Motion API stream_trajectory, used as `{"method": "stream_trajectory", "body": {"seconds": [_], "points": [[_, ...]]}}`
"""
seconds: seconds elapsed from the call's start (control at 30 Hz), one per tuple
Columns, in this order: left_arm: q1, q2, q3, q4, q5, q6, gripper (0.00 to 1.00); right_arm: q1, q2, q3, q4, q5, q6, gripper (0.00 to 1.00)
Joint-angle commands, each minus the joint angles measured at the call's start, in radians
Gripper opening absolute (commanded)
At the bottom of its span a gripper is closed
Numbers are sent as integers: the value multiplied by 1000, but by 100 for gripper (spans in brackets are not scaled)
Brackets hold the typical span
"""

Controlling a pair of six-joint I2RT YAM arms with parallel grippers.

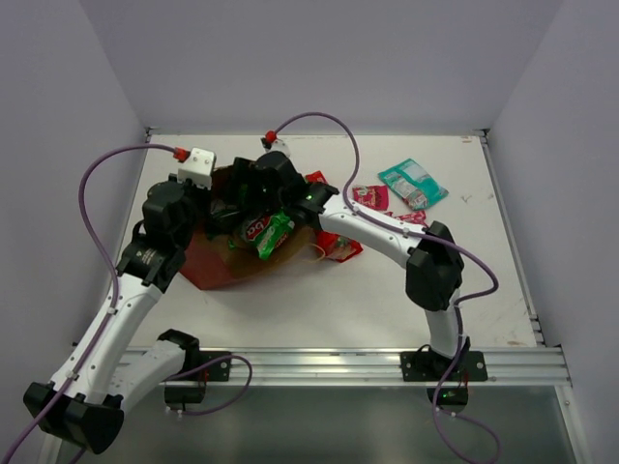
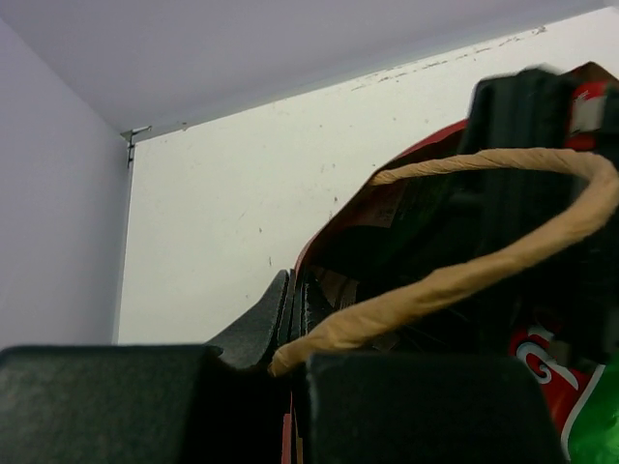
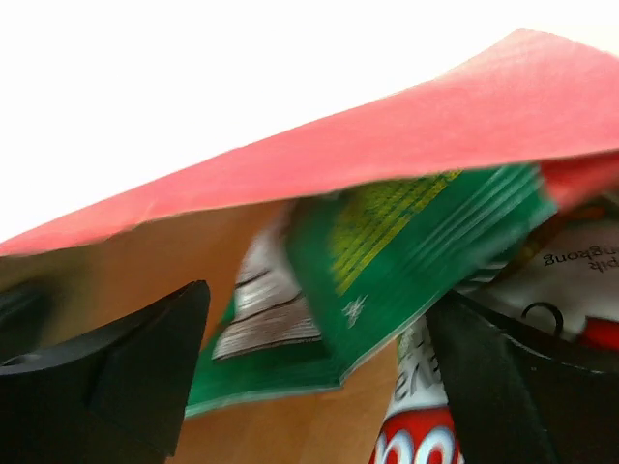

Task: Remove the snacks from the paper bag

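Observation:
The paper bag lies on its side at the table's left, red outside and brown inside, its mouth toward the right. My left gripper is shut on the bag's upper rim next to the string handle; it also shows in the left wrist view. My right gripper is open at the bag's mouth. In the right wrist view a green-yellow chip bag lies between its spread fingers, with a red-logo packet beneath. Both packets show at the mouth.
On the table to the right lie a teal packet, a red packet, small pink ones and more red packets beside the bag's mouth. Walls enclose the table on three sides.

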Motion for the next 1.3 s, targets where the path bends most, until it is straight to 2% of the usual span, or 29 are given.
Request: {"method": "stream_trajectory", "body": {"seconds": [0.0,0.03,0.07,0.13,0.17,0.23,0.27,0.4,0.6,0.7,0.8,0.93,1.13,1.27], "points": [[3,-30,11,43,45,-20,0,-2,61,50,-44,12,72,92],[5,-33,8,43,48,-18,0,-4,73,48,-46,6,75,89],[3,-36,8,43,51,-17,0,-5,75,45,-46,4,77,78],[5,-37,5,45,48,-14,0,-7,60,22,-26,-11,66,62],[3,-37,3,43,44,-9,0,-10,49,9,3,-19,53,45],[3,-36,2,43,36,-8,0,-14,-11,-46,51,-54,37,31],[3,-34,-1,45,24,-5,0,-17,-34,-65,89,-66,19,20],[5,-31,-15,49,-10,3,0,-21,-161,-126,141,-134,-53,1],[3,-22,-20,56,-97,9,0,-36,-387,-179,141,-232,-141,0],[5,-13,-18,54,-122,15,0,-77,-486,-171,72,-323,-190,0],[5,-8,-15,59,-128,17,0,-151,-568,-180,19,-423,-236,0],[5,4,-14,63,-131,14,0,-272,-694,-180,-60,-444,-313,0],[5,23,-3,49,-128,11,0,-437,-718,-197,-60,-441,-408,0],[5,13,3,46,-113,2,0,-525,-617,-180,-22,-372,-445,0]]}}
